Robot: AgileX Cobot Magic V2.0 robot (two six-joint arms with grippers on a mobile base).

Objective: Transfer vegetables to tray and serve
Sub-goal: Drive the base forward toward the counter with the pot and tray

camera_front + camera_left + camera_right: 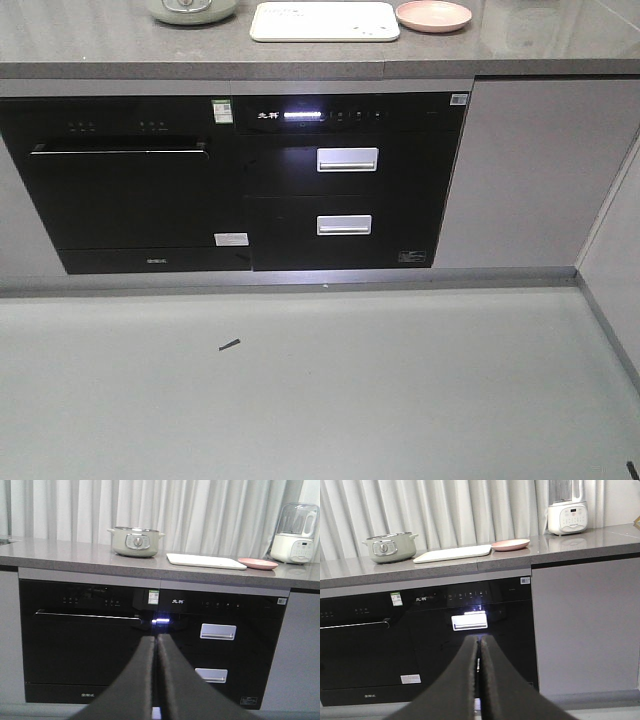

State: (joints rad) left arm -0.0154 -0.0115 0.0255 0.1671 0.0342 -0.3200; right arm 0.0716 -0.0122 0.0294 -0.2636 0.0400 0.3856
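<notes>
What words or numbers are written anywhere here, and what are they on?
"先科", I think: on the black control panel, left of its lit strip.
Green sticker: too small to read.
Oven logo: blurred.
White label: too small to read.
Tray print: too faint to read.
Blender buttons: too small to read.

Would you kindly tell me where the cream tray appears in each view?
Exterior front: tray at the top edge, centre.
Left wrist: tray upper right of centre.
Right wrist: tray upper left of centre.
Shared landmark: the pink plate beside its right end.
</notes>
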